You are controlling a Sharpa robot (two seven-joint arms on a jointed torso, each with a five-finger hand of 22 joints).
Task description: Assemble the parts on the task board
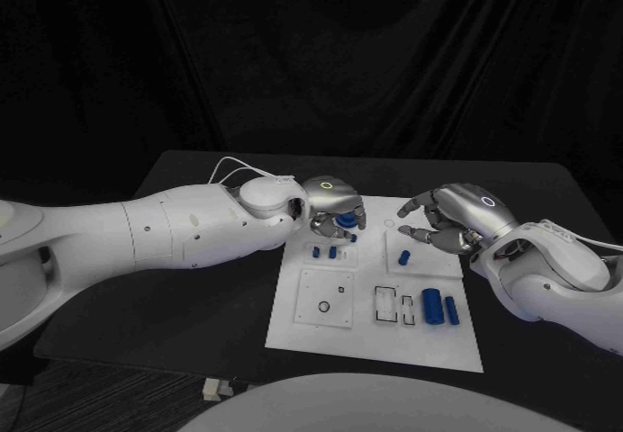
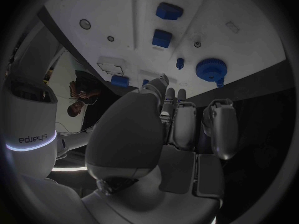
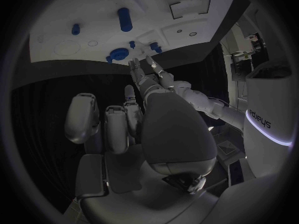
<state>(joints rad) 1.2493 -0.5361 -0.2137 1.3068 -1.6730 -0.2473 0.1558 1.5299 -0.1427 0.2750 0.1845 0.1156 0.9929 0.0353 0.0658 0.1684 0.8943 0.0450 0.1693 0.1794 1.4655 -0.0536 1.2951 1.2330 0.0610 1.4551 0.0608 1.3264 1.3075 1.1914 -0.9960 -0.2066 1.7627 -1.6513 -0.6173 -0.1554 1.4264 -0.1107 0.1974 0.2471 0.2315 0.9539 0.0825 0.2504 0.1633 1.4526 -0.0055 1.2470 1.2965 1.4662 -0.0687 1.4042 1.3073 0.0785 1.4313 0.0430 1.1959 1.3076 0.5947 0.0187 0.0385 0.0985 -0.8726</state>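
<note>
The white task board lies in the middle of the black table. A blue gear stands at its far edge, also seen in the left wrist view and the right wrist view. My left hand hovers right beside the gear with its fingers stretched toward it, holding nothing. Two small blue blocks sit just in front of that hand. My right hand hangs over the board's far right corner, fingers loosely spread and empty. A short blue part lies below it.
Two blue cylinders lie side by side on the board's near right part, next to rectangular recesses. A round recess sits at the near left. Bare black table surrounds the board.
</note>
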